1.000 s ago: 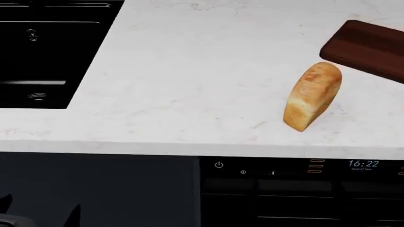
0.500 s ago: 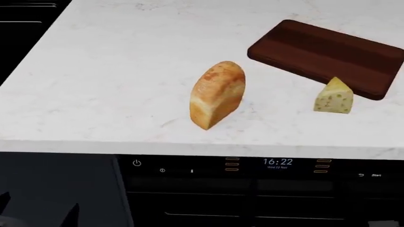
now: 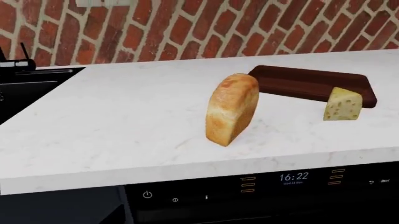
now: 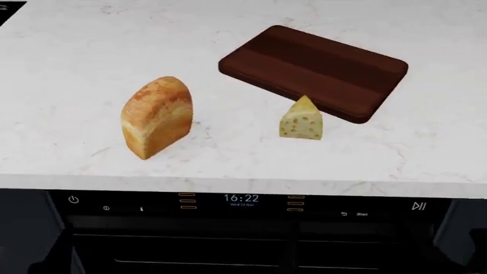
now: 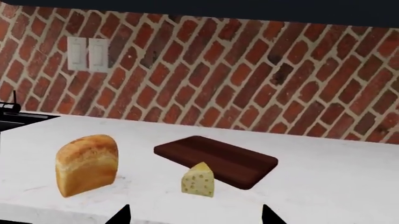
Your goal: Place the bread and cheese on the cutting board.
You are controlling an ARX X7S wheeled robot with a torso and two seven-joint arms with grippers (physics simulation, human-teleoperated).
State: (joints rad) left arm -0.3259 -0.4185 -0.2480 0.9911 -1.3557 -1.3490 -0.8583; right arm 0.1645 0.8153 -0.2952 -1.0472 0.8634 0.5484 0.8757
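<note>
Broadly, the white marble counter carries all three task items, and nothing is on the cutting board yet. The board lies angled toward the back right of the counter, bare on top. The bread stands upright on the counter to the board's left, apart from it and close to the front edge. The cheese sits on the counter just in front of the board's near edge; whether it touches the board I cannot tell.

Both arms show only in part in the head view. Two dark tips at the lower edge of the right wrist view are probably the right gripper with its fingers spread apart, holding nothing. The left gripper is mostly out of sight.

The main risk, as I judge it, is the tall loaf tipping or sliding off the front edge if a finger nudges it before closing.
</note>
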